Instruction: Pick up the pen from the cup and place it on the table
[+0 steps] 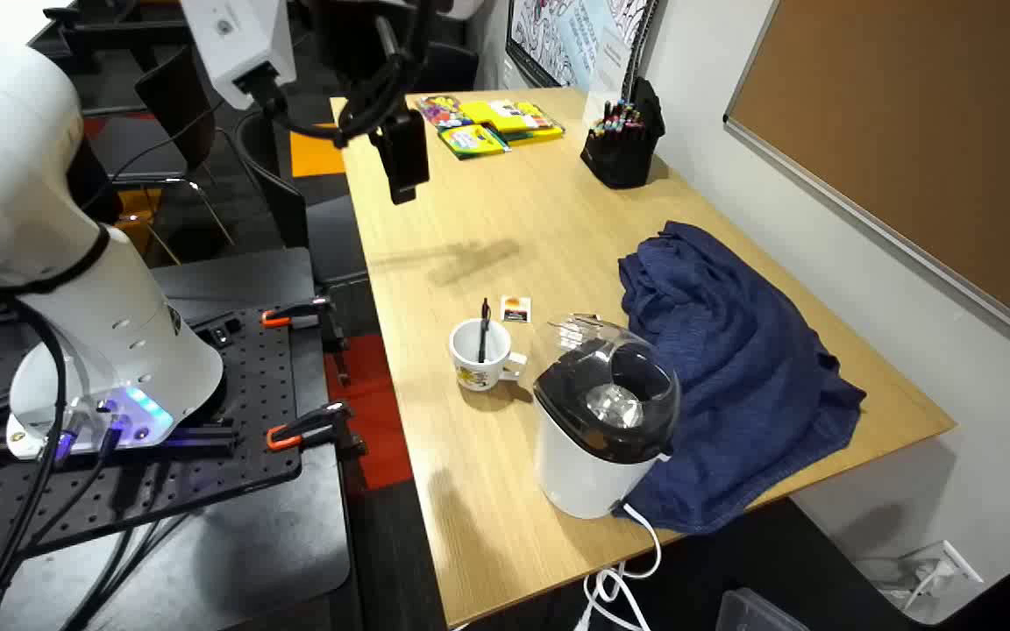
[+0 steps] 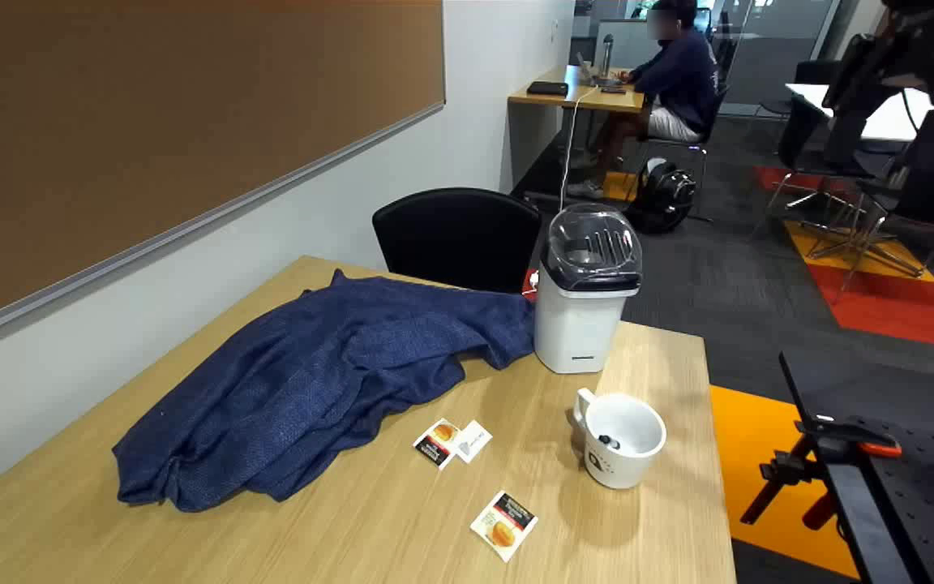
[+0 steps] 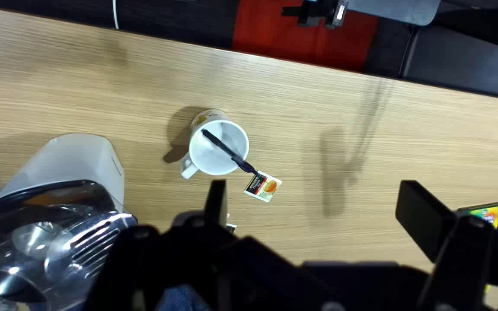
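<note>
In the wrist view, I see the black pen (image 3: pixel 230 153) leaning in the white mug (image 3: pixel 208 160), upper left of centre, its long axis slanting down-right; the gripper (image 3: pixel 316 207), jaws wide apart, probably needs to go up-left. In an exterior view, it hangs high over the worktop (image 1: pixel 527 188), well apart.

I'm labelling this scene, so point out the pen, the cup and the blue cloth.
Pen (image 3: pixel 225 149), in the wrist view: its dark barrel.
Cup (image 2: pixel 619 470), in an exterior view: its outer wall below the rim.
Blue cloth (image 1: pixel 733 372), in an exterior view: folds near its middle.
</note>
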Tool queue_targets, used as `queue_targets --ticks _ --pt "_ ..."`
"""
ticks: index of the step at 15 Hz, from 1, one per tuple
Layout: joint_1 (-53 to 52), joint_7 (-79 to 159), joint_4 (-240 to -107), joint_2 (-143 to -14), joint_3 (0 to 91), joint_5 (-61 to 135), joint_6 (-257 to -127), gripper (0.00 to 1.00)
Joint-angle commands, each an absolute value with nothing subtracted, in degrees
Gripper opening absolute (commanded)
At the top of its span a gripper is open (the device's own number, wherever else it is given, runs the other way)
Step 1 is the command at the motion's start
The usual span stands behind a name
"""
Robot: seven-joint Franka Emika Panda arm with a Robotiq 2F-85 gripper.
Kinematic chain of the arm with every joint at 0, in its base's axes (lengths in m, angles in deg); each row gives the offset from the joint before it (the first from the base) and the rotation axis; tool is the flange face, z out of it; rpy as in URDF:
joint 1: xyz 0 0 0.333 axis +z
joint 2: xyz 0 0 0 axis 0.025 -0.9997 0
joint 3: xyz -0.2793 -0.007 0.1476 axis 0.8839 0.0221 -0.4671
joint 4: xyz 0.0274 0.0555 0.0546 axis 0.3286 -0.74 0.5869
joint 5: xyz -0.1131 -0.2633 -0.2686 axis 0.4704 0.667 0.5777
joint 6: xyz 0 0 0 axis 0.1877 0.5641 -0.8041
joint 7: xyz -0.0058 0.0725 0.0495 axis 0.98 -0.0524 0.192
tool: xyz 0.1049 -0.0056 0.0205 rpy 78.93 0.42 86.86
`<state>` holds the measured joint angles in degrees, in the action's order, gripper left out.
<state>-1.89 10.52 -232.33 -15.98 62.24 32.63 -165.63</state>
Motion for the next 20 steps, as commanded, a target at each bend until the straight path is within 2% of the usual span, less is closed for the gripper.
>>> queue_targets --ticks 1,9,20 --pt "-3.07 9.78 -232.24 -16.33 61.23 31.81 -165.51 1.0" --pt "-2.05 9.21 -233.0 -17.4 59.52 32.83 -169.43 1.0" --pt "5.11 -6.1 -238.35 -28.87 60.21 31.51 -190.89 1.0"
